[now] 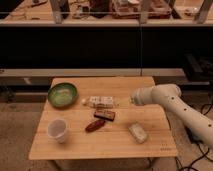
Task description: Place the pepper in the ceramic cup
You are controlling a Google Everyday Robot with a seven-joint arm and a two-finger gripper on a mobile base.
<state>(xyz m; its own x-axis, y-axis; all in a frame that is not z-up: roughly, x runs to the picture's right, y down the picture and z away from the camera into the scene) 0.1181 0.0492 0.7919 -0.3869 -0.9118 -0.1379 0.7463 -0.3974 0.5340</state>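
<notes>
Here, the robot's white arm extends in from the right side of the wooden desk, its hand hovering over the desk's far half, fingers spread wide and holding nothing. The pepper lies flat on the desk, out ahead of the hand and nearer the camera, just beside a dark brown block. The ceramic cup stands upright (mouth up) farther out past the pepper, well apart from the hand. A bottle with a white label lies just off the hand's tip, with a green bowl beyond it.
</notes>
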